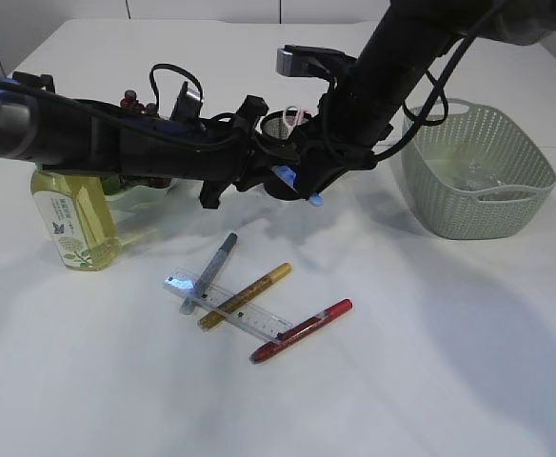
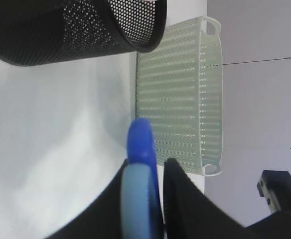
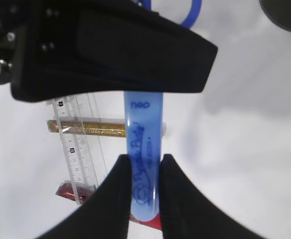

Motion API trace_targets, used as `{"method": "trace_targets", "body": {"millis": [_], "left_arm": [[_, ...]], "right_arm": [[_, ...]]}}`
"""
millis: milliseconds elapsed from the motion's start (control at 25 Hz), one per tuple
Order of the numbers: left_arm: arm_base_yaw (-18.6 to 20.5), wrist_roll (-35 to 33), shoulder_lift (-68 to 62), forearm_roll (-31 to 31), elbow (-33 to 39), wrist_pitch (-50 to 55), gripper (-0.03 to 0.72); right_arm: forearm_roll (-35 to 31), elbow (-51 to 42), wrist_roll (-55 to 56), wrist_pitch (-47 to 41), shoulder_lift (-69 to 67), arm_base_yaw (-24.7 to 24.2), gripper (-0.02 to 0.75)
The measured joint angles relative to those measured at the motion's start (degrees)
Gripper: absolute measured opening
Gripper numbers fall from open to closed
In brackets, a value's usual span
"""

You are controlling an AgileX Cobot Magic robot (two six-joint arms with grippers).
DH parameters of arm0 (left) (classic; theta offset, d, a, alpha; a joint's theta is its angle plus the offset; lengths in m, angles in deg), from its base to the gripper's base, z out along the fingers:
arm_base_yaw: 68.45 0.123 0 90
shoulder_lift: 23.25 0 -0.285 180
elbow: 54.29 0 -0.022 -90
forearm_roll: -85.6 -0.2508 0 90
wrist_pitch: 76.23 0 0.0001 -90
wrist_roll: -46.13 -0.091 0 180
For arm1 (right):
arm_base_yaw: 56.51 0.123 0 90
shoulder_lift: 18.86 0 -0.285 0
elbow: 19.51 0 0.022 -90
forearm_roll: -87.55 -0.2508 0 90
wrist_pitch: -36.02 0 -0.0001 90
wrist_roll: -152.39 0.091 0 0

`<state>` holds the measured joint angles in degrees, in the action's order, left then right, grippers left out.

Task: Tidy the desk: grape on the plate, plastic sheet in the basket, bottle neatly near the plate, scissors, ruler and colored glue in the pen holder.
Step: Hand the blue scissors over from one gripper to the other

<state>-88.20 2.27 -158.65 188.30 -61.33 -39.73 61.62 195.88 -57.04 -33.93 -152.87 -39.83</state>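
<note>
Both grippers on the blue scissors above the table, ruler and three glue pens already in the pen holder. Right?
Not quite. The ruler and the three glue pens, silver, gold and red, lie on the table, as the exterior view shows. The rest holds: left gripper and right gripper both clamp the blue scissors beside the pen holder.

Blue-sheathed scissors [image 3: 144, 164] held off the table just beside the black mesh pen holder [image 2: 85, 30]. Clear ruler [image 1: 230, 307] flat on table w/ silver [image 1: 211, 271], gold [image 1: 245, 295] & red glue pens [image 1: 302, 329] lying across/by it. Green basket [image 1: 478, 167] at right, plastic sheet [image 1: 468, 176] inside. Yellow-green bottle [image 1: 73, 219] upright at left.
</note>
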Motion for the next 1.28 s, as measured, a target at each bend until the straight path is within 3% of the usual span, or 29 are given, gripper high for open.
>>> {"method": "trace_targets", "body": {"millis": [320, 800, 1040, 1280], "left_arm": [[0.0, 0.26, 0.0, 0.56, -0.13, -0.13, 0.05], [0.0, 0.15, 0.0, 0.15, -0.13, -0.98, 0.04], [0.0, 0.15, 0.0, 0.15, -0.13, -0.98, 0.04], [0.0, 0.15, 0.0, 0.15, -0.13, -0.75, 0.04]], "right_arm": [[0.0, 0.0, 0.0, 0.0, 0.0, 0.0, 0.126], [-0.07, 0.0, 0.0, 0.0, 0.12, 0.0, 0.111], [-1.2, 0.0, 0.0, 0.0, 0.12, 0.0, 0.281], [-1.41, 0.0, 0.0, 0.0, 0.12, 0.0, 0.313]]}}
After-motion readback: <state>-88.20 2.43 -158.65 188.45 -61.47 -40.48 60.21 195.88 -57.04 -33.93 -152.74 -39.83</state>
